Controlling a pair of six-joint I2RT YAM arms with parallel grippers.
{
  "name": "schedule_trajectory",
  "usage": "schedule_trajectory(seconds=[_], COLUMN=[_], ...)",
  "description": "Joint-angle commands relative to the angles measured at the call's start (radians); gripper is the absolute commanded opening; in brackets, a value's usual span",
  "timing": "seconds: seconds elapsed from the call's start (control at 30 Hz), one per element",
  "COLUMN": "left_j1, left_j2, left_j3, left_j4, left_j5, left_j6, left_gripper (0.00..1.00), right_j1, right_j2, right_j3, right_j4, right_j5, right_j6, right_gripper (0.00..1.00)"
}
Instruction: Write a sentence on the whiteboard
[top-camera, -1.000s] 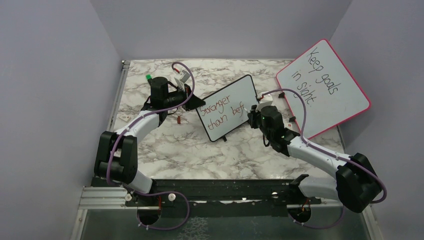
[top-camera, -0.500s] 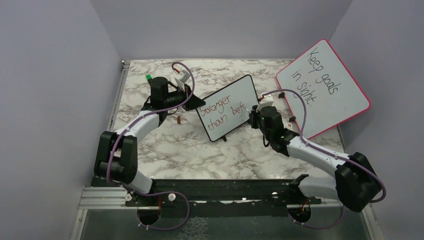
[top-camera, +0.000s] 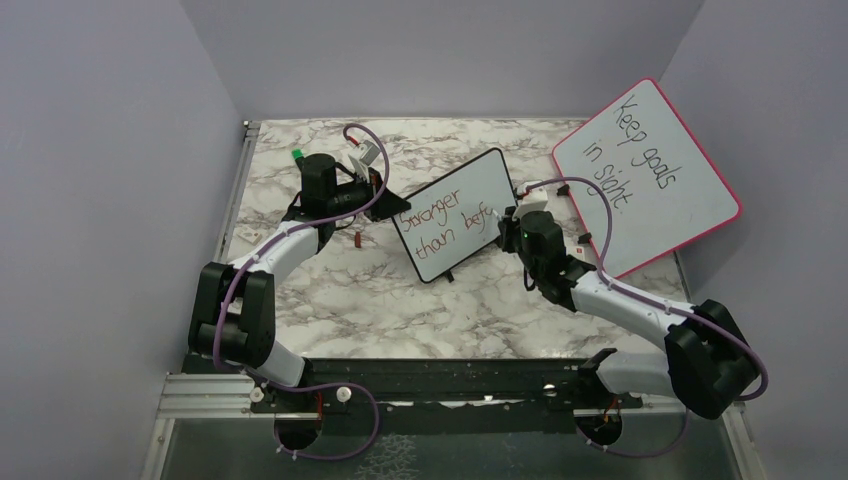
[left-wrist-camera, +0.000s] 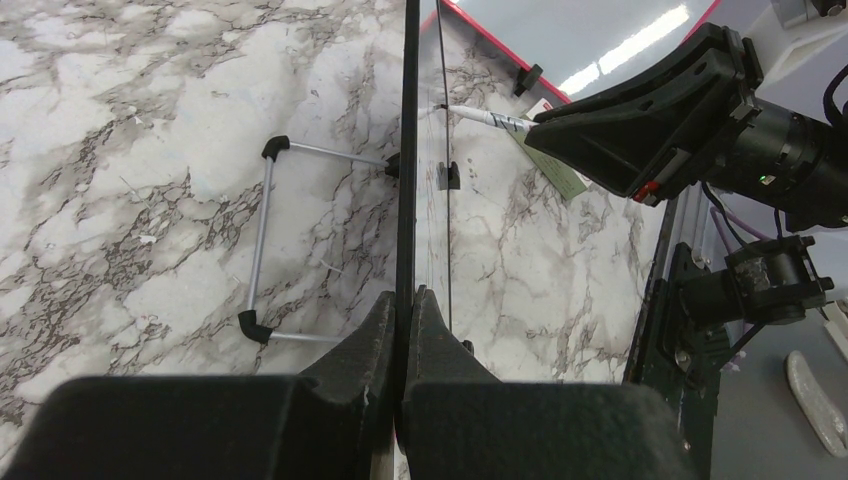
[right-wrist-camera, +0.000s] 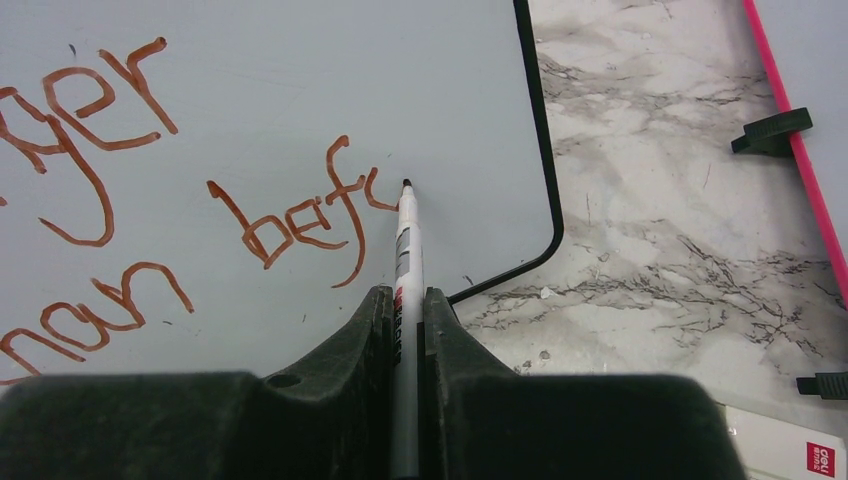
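Note:
The small black-framed whiteboard (top-camera: 470, 190) stands tilted mid-table. My left gripper (top-camera: 388, 203) is shut on its left edge; in the left wrist view the board (left-wrist-camera: 407, 150) runs edge-on between the shut jaws (left-wrist-camera: 405, 295). The sentence (top-camera: 446, 218) reads "Stronger" over "than bef" in reddish-brown, with a short new stroke after the f (right-wrist-camera: 290, 225). My right gripper (right-wrist-camera: 402, 292) is shut on a white marker (right-wrist-camera: 405, 240). The marker's tip touches the board (right-wrist-camera: 300, 70) just right of that stroke. From the left wrist the marker (left-wrist-camera: 490, 118) meets the board's face.
A larger pink-framed board (top-camera: 650, 165) with black handwriting leans at the back right, its pink edge (right-wrist-camera: 790, 120) and black clip (right-wrist-camera: 770, 132) near my right arm. A small red cap (top-camera: 359, 239) lies left of the whiteboard. The board's wire foot (left-wrist-camera: 262, 240) rests on the marble.
My right gripper has shifted slightly right and up with the marker, adding a short stroke after "bef". The left gripper and the board have stayed still.

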Motion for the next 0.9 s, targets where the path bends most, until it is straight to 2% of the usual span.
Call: schedule_trajectory(seconds=[0.0, 0.87], left_j1=[-0.003, -0.003], left_j2=[0.03, 0.031], left_j3=[-0.019, -0.018], left_j4=[-0.11, -0.112], left_j5=[-0.054, -0.054], left_j6=[0.068, 0.068], left_gripper=[0.0, 0.0], right_j1=[-0.004, -0.004], right_j2=[0.014, -0.01], right_j3=[0.006, 0.006], right_j4=[0.063, 0.052], right_j5=[0.009, -0.126], right_j6=[-0.009, -0.038], right_gripper=[0.01, 0.01])
